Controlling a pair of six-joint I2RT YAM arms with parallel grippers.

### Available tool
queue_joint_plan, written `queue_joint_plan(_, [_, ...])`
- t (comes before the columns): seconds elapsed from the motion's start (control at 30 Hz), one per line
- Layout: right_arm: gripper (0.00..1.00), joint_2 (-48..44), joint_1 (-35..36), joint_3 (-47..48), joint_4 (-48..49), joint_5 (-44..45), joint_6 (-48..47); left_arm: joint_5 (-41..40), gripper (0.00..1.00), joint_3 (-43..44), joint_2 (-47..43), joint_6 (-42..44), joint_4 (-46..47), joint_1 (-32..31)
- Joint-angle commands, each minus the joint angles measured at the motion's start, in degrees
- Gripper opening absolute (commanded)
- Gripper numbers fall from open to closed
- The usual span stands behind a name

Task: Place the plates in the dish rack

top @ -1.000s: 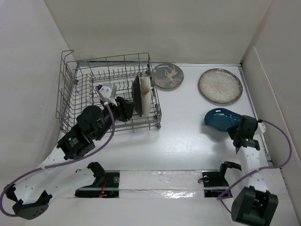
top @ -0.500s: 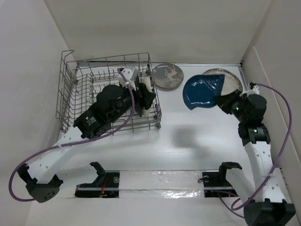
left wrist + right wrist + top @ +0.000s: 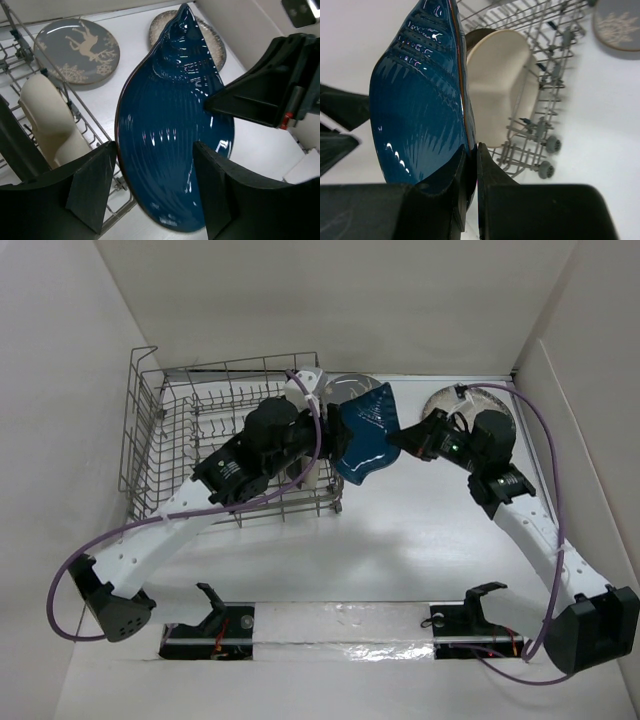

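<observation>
My right gripper point(image 3: 405, 440) is shut on the rim of a glossy dark blue leaf-shaped plate point(image 3: 362, 435) and holds it on edge in the air beside the right end of the grey wire dish rack point(image 3: 160, 440). In the right wrist view the fingers pinch the rim point(image 3: 472, 160). My left gripper point(image 3: 155, 192) is open, with the blue plate point(image 3: 170, 150) standing between its fingers. A cream plate point(image 3: 50, 120) stands upright in the rack. The deer plate point(image 3: 75, 47) and the speckled plate point(image 3: 212, 42) lie flat on the table behind.
The rack's right wall and small wheels point(image 3: 547, 155) are close beside the blue plate. White walls enclose the table on the left, back and right. The left arm point(image 3: 250, 455) reaches across the rack's front edge to its right side.
My right gripper has lifted the blue plate from the right side of the table and carried it left to the rack. My left arm has swung right across the rack to meet it.
</observation>
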Motion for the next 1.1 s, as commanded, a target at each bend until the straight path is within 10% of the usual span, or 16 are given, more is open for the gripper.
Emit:
queue_joint_plan(0.0, [0.00, -1.1, 2.0, 5.4, 14.8, -2.6, 3.6, -3.1, 0.58, 2.2, 0.7, 0.5, 0.2, 0.2])
queue_joint_plan(0.17, [0.00, 0.2, 3.8, 4.6, 18.5, -3.8, 5.9, -5.1, 0.40, 0.2, 0.2, 0.5, 0.8, 0.2])
queue_joint_plan(0.3, [0.00, 1.2, 5.0, 4.1, 19.3, -3.1, 6.1, -5.9, 0.00, -0.9, -1.6, 0.7, 1.7, 0.2])
queue_joint_plan(0.43, [0.00, 3.1, 6.2, 4.1, 20.0, -3.3, 6.5, -7.7, 0.00, -0.8, -4.4, 1.0, 2.8, 0.2])
queue_joint_plan(0.57, [0.46, 3.8, 6.8, 4.0, 20.3, -3.2, 5.8, -13.3, 0.00, 1.7, -7.6, 1.7, 0.9, 0.2])
queue_joint_plan(0.7, [0.71, 3.9, 6.8, 4.0, 20.9, -3.7, 5.9, -18.9, 0.00, 5.5, -10.2, 2.5, -0.9, 0.7])
queue_joint_plan(1.07, [0.84, 3.1, 4.4, 2.9, 19.7, -5.8, 4.2, -33.0, 0.00, 15.0, -12.8, 4.6, -9.5, 2.1])
